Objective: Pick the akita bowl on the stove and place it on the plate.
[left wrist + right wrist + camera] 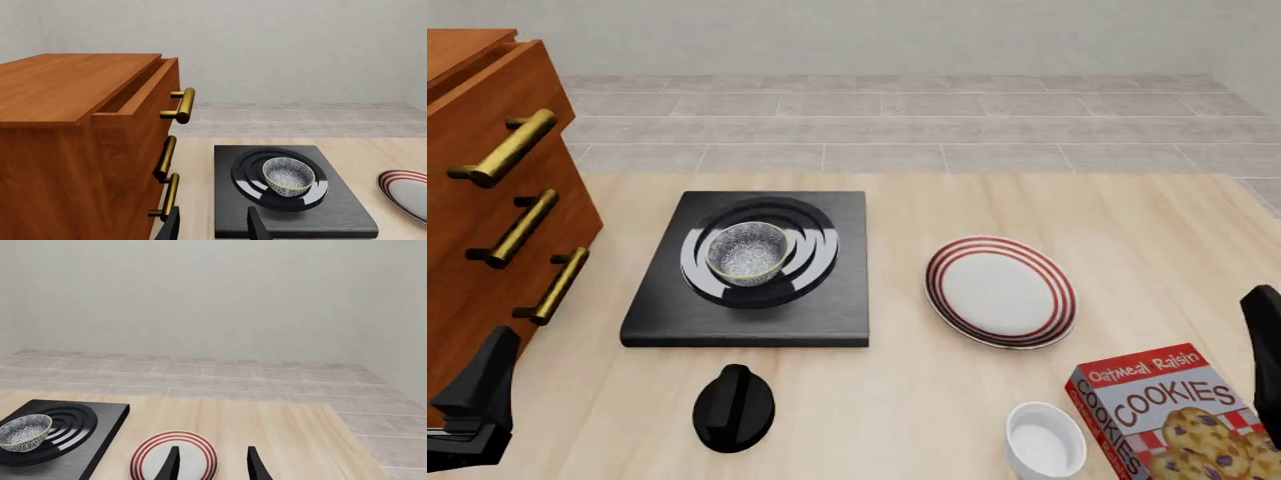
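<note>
Sat upright on the burner rings of the stove (747, 268), the akita bowl (749, 250), grey-and-white speckled, empty, a little toward 9 o'clock of the rings' centre in the front view. Rested flat on the counter (894, 400), that black slab, left of middle. Lay at 3 o'clock of the stove, just beside it but apart, the plate (1001, 291) with red stripes round its rim, bare. Stood at 6 o'clock of the stove, near its front edge, a small black knob (734, 407). Found at 5 o'clock of the plate, a white cup (1046, 440) and, just beside that at its 3 o'clock, a red cookie box (1158, 410) lying flat. Rose at 9 o'clock of the stove a wooden drawer cabinet (481, 200) with brass handles, top drawer pulled slightly out in the left wrist view. Hung low at the near left corner, the left claw (212, 225), fingers spread and released, gripping nothing, well short of the bowl. Showed the right claw (212, 464) likewise parted and empty, the plate at a distance behind its left finger; seen only as a dark sliver at the right edge of the front view.
</note>
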`<state>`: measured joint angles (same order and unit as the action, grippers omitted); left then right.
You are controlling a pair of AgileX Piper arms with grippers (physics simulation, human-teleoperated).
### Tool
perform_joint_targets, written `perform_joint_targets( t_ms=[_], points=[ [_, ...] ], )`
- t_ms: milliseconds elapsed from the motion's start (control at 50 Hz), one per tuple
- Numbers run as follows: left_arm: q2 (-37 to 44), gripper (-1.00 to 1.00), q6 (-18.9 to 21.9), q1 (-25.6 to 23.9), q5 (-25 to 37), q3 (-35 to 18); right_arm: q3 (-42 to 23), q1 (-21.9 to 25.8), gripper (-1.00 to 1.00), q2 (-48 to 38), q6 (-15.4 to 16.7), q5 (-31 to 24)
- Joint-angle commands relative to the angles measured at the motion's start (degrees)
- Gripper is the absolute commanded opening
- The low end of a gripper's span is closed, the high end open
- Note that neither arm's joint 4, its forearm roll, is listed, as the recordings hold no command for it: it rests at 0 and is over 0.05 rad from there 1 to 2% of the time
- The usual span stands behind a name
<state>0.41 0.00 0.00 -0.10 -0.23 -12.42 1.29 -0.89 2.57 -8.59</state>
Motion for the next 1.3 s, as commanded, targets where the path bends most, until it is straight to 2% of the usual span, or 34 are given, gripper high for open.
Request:
perform_joint_targets(
  t_ms=[20,80,120,280,340,440,560,640,780,820,880,920,980,1020,1100,1220,1300],
  points=[
    [0.02,1.0,0.0,0.0,-0.01,-0.01,-9.08,3.39,1.0,-4.87,0.15,-4.66],
    [0.02,1.0,0.0,0.0,-0.01,-0.01,-11.09,5.76,1.0,-9.49,-3.29,-4.05],
    [0.02,1.0,0.0,0.0,-0.01,-0.01,-11.3,8.05,1.0,-15.26,-1.23,-2.59],
    [0.02,1.0,0.0,0.0,-0.01,-0.01,-15.71,12.82,1.0,-19.83,-0.53,-3.33],
    [0.02,1.0,0.0,0.0,-0.01,-0.01,-15.56,14.63,1.0,-23.83,0.29,-0.94],
    [0.02,1.0,0.0,0.0,-0.01,-0.01,-16.61,15.72,1.0,-27.48,0.18,0.69],
    [0.02,1.0,0.0,0.0,-0.01,-0.01,-16.1,19.75,1.0,-35.85,0.12,6.14],
    [0.02,1.0,0.0,0.0,-0.01,-0.01,-16.17,22.56,1.0,-41.9,-1.15,9.25],
    [0.02,1.0,0.0,0.0,-0.01,-0.01,-16.81,25.33,1.0,-50.13,-1.21,14.37],
    [0.02,1.0,0.0,0.0,-0.01,-0.01,-17.31,24.87,1.0,-50.2,-1.03,14.26],
    [0.02,1.0,0.0,0.0,-0.01,-0.01,-20.0,24.91,1.0,-52.81,0.11,14.38],
    [0.02,1.0,0.0,0.0,-0.01,-0.01,-20.07,26.03,1.0,-56.34,2.22,16.58],
    [0.02,1.0,0.0,0.0,-0.01,-0.01,-19.72,25.97,1.0,-58.15,2.04,18.57],
    [0.02,1.0,0.0,0.0,-0.01,-0.01,-19.6,26.88,1.0,-60.81,4.43,20.51],
    [0.02,1.0,0.0,0.0,-0.01,-0.01,-20.07,27.78,1.0,-64.98,2.62,23.18],
    [0.02,1.0,0.0,0.0,-0.01,-0.01,-20.59,27.98,1.0,-67.58,2.38,25.34],
    [0.02,1.0,0.0,0.0,-0.01,-0.01,-22.31,30.02,1.0,-71.45,3.06,26.87]
  ],
)
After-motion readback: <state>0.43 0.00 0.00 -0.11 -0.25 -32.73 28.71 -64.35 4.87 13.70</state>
